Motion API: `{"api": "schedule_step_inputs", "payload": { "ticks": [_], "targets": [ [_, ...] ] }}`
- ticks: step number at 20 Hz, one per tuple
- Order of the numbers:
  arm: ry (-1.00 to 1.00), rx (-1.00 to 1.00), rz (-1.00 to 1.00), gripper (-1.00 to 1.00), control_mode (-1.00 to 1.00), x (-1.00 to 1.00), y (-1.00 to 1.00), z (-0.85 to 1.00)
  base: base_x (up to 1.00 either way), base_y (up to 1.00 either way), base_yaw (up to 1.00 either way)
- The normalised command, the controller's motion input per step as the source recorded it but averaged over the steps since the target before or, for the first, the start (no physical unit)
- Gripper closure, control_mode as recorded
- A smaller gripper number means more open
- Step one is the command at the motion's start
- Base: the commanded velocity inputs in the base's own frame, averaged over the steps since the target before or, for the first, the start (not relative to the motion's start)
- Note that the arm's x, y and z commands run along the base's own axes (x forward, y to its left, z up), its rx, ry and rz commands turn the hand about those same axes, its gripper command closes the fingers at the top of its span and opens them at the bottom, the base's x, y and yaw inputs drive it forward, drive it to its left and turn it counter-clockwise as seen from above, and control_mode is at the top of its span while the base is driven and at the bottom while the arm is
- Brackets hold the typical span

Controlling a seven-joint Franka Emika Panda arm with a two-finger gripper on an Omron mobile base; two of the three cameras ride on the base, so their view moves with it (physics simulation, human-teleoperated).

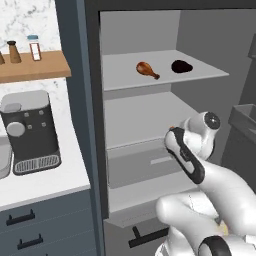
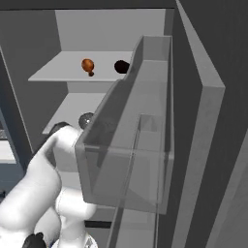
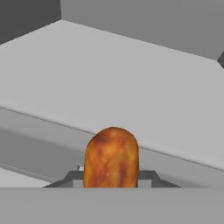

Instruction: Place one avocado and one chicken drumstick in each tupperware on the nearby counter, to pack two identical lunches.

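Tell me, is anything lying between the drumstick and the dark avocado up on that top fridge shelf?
No. In the left base view, only bare grey shelf separates the drumstick from the avocado. The right base view shows the same empty gap.

Chicken drumstick [image 3: 112,157] mottled, roasted-looking; avocado [image 1: 181,66] glossy black; fridge shelf [image 1: 125,75] matt grey.

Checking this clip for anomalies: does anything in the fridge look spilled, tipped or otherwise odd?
Nothing stands out. A drumstick and an avocado lie apart on the upper fridge shelf, nothing spilled. The gripper is shut on a second drumstick, held above a lower shelf.
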Motion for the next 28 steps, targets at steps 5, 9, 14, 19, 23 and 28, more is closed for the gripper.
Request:
{"api": "schedule_step_inputs", "payload": {
  "ticks": [5,9,14,19,23,28],
  "targets": [
    [0.13,0.00,0.00,1.00,-1.00,-1.00,0.18,0.94,0.00,0.00,0.00],
    [0.07,-0.01,0.00,1.00,-1.00,-1.00,0.13,0.41,0.00,0.00,0.00],
    [0.00,-0.03,0.00,1.00,-1.00,-1.00,0.00,0.03,0.00,0.00,0.00],
    [0.00,-0.05,0.00,1.00,1.00,-0.80,0.01,-0.09,-0.20,0.04,0.00],
    [0.00,0.00,0.00,1.00,1.00,0.00,0.00,0.00,-1.00,0.56,0.00],
    [0.00,0.00,0.00,1.00,1.00,0.00,0.00,0.00,-0.94,0.93,0.00]
  ]
}}
